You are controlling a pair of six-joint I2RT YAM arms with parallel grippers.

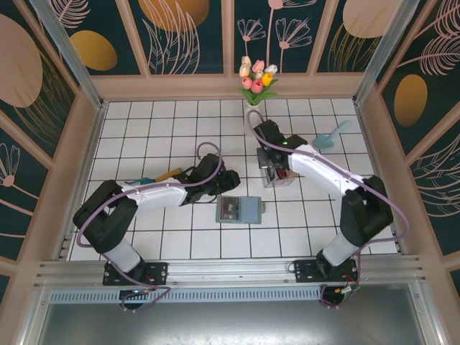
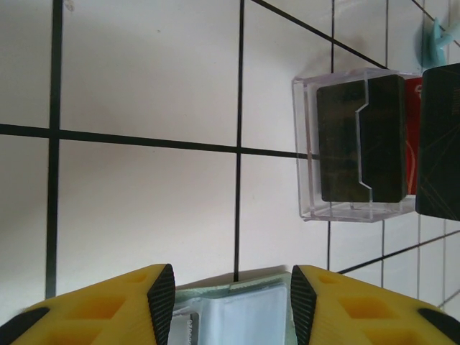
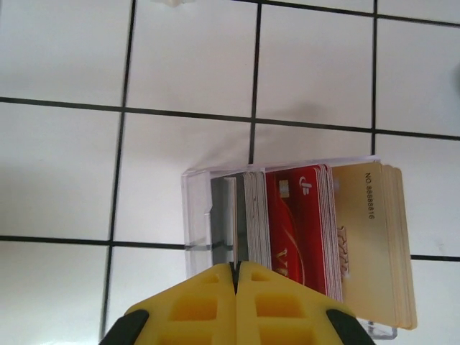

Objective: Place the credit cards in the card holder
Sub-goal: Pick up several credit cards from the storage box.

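The holder [image 1: 248, 210] lay flat on the white-tiled tabletop [image 1: 165, 122], nearest the arms' bases and between the two arms, a clear pocket on its left half. The left claw [image 1: 226, 185] stood at the holder's far left corner, its yellow fingers [image 2: 162, 295] about half spread. In the left wrist view the holder's grey-green edge showed between them, though whether they pressed on it could not be told.

Just beyond the holder, a little to the right, sat a clear box [image 1: 279, 178] with the cards [image 3: 298, 230] standing on edge in a row: dark grey, then red, then tan. The right claw [image 3: 236, 284] was poised over the box at the grey end of the row, closed tight with its fingers pressed together. Whether a card was nipped between them could not be made out.

Farther off, a teal tool [image 1: 329, 136] lay near the right wall, well apart from the box. A bunch of tulips [image 1: 256, 75] stood at the tabletop's far edge.
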